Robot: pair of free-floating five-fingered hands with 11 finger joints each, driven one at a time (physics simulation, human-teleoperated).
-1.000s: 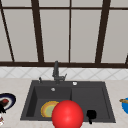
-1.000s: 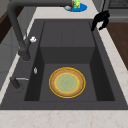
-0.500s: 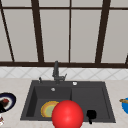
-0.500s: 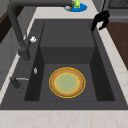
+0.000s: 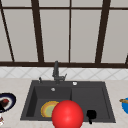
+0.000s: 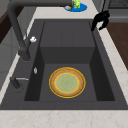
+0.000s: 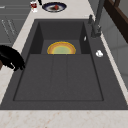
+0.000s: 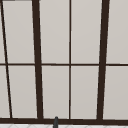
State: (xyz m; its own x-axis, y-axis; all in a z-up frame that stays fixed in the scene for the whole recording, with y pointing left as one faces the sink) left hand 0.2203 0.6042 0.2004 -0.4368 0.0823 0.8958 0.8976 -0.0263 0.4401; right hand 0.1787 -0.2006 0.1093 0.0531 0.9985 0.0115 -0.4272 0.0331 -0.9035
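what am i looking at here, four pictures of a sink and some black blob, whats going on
These are a simulator's renders of a kitchen sink, seen from four fixed cameras: from the front, along it from the left, along it from the right, and one aimed higher at the window.

The black blob is a robot hand: the robot is simply floating hands, with no arms or body. This is the right one, hanging over the front rim of the sink's flat right half with its fingers curled, holding nothing.

In the deep left basin lies a yellow plate. The tap stands behind it. On the counter sit a dark plate at the left and a blue dish at the right. The red ball floats close to the front camera.
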